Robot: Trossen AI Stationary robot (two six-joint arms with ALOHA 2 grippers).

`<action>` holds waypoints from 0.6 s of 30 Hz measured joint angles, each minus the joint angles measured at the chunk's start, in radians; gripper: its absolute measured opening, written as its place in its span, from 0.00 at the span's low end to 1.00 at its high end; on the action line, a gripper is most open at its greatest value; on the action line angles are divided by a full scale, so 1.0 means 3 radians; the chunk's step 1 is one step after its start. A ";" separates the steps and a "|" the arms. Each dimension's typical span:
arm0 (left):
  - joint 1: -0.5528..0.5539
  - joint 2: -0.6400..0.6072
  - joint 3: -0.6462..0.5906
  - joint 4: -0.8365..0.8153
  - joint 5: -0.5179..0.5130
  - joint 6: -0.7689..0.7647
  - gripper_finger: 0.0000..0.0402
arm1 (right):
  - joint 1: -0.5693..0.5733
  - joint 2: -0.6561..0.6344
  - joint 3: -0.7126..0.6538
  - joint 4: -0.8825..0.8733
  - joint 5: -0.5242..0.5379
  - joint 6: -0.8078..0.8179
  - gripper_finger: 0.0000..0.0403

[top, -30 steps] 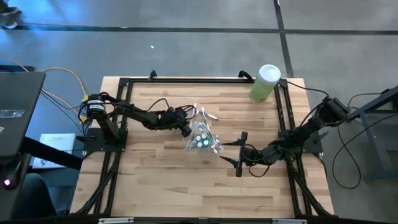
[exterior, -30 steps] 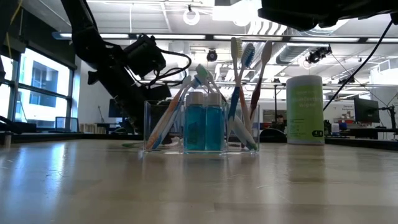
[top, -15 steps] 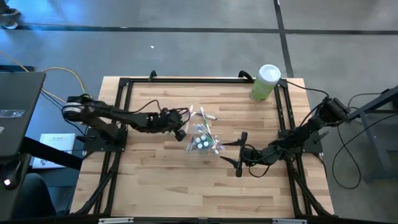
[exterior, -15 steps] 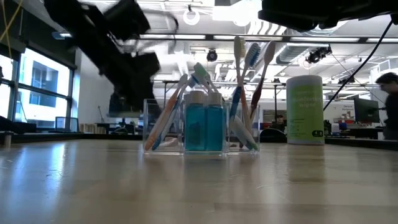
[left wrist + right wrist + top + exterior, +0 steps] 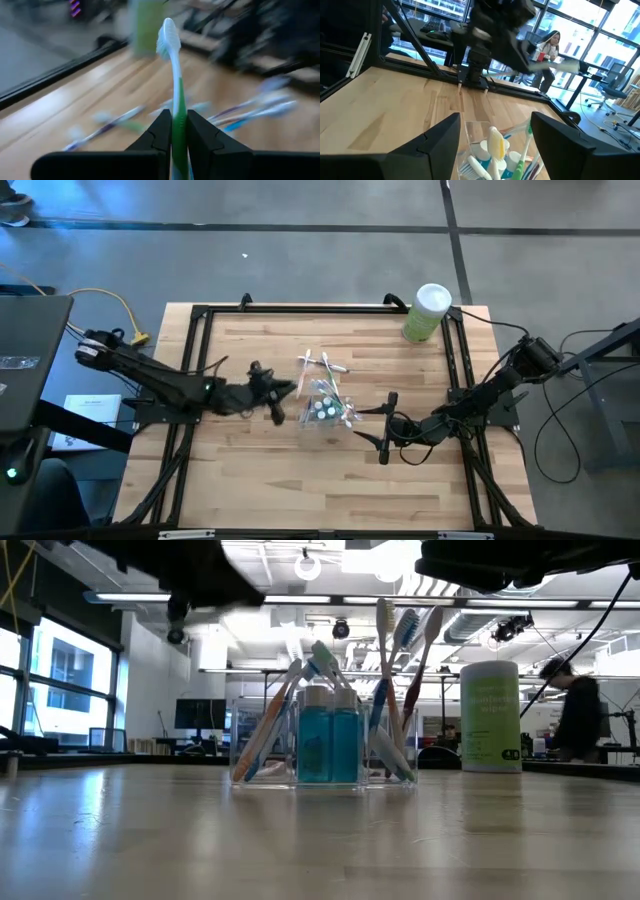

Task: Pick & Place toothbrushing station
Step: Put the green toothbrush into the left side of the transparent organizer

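So the left end effector (image 5: 172, 131) is clamped on a green-and-white toothbrush (image 5: 171, 75), handle pinched between the two dark fingers with the bristle head sticking out past the tips. A second ago it was right up against the clear cup; half a second ago it had started to back off; now in the high view the left end effector (image 5: 276, 392) sits clear of the cup, out over bare tabletop (image 5: 250, 470) on the left side, with the whole arm raised above the tabletop. In the low view the arm has nearly gone from behind the cup, just a dark blur along the top edge.

The clear cup (image 5: 325, 745) hasn't budged: still around the middle of the tabletop, upright, with the four blue white-capped tubes (image 5: 328, 738) in the centre and the other toothbrushes (image 5: 395, 640) fanning out of it. A couple of loose toothbrushes (image 5: 322, 365) lie on the wood just behind the cup.

The right end effector (image 5: 384, 427) is parked just beside the cup on the right, fingers spread wide, holding nothing, same spot as before. The pale-green canister (image 5: 427, 313) stands at the far right corner, well apart. A person (image 5: 577, 720) has walked into the background at right.
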State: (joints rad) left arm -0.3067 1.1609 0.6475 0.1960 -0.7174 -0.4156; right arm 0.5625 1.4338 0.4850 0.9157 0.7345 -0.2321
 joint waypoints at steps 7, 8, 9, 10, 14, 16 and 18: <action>-0.0397 0.0337 -0.0442 0.1845 -0.0096 0.0526 0.07 | 0.0000 0.0000 0.0000 -0.0025 -0.0001 0.0013 0.59; -0.0379 0.0405 -0.0523 0.2067 -0.0122 0.0548 0.07 | 0.0000 0.0000 0.0000 -0.0025 -0.0001 0.0013 0.59; -0.0359 0.0475 -0.0613 0.2323 -0.0115 0.0581 0.07 | 0.0000 0.0000 0.0000 -0.0029 -0.0001 0.0013 0.59; -0.0333 0.0547 -0.0708 0.2604 -0.0058 0.0621 0.07 | 0.0000 0.0000 0.0000 -0.0034 -0.0001 0.0014 0.59; -0.0172 0.0941 -0.0954 0.3869 0.0648 0.0774 0.07 | -0.0009 0.0001 0.0000 -0.0048 -0.0001 0.0013 0.59; -0.0068 0.1194 -0.0964 0.4238 0.0779 0.0740 0.07 | -0.0037 0.0000 0.0000 -0.0050 -0.0003 0.0040 0.59; 0.0034 0.1458 -0.0957 0.4482 0.0849 0.0698 0.07 | -0.0078 0.0001 0.0001 -0.0062 -0.0012 0.0125 0.59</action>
State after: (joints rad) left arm -0.2964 1.5983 0.3603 1.5406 -0.4626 -0.2063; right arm 0.5390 1.4340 0.4852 0.8973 0.7308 -0.1947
